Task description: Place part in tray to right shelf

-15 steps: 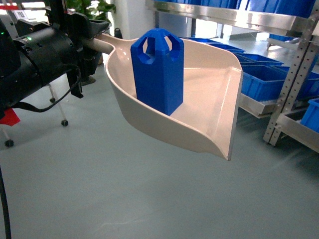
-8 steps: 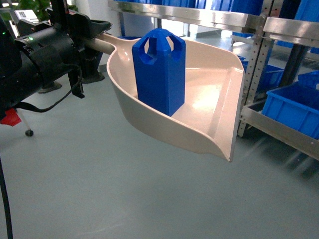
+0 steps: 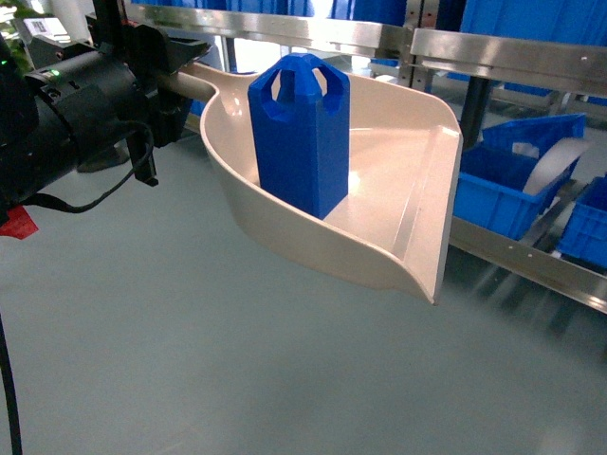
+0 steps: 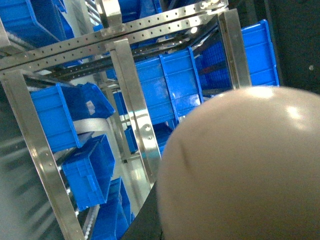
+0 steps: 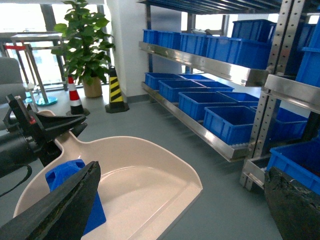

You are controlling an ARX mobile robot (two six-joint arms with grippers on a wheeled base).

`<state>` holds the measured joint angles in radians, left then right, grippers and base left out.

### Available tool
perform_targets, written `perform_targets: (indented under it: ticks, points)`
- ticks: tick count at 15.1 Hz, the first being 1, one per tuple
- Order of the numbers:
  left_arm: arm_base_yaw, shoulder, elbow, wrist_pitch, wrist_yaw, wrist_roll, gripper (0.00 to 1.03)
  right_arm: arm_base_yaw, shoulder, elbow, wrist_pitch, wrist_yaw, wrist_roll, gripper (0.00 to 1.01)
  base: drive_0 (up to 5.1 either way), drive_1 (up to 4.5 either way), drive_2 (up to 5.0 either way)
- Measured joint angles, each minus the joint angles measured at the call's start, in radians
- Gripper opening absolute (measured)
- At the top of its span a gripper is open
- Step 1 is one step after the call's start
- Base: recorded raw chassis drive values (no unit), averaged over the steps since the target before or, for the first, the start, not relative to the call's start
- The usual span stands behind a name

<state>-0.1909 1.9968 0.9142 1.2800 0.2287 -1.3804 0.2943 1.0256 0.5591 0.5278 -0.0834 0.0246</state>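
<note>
Ahead and to my right stands the shelf (image 3: 503, 49), its steel rail running across the top of the head view with blue crates (image 3: 517, 185) below. My left hand (image 3: 175, 81) is clamped on the handle of the tray (image 3: 417, 190), which hangs level over the floor with its flat open edge pointing at the rack. Upright inside it, toward the handle end and against the near rim, stands the part (image 3: 299, 133). My right hand (image 5: 180, 200) is spread wide and empty, looking out level across the room at the racks, with the tray low at the left of its view. As I judge it, the left arm must carry the tray's long axis straight on toward the shelf.
</note>
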Motion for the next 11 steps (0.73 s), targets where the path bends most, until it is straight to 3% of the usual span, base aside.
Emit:
perform_targets:
  ticks: [11]
  points:
    - [0.001,0.0,0.0,0.0,0.0,0.0,0.13,0.0,0.0,0.0,0.0,0.0,0.0,0.98,-1.6,-1.61,-1.6]
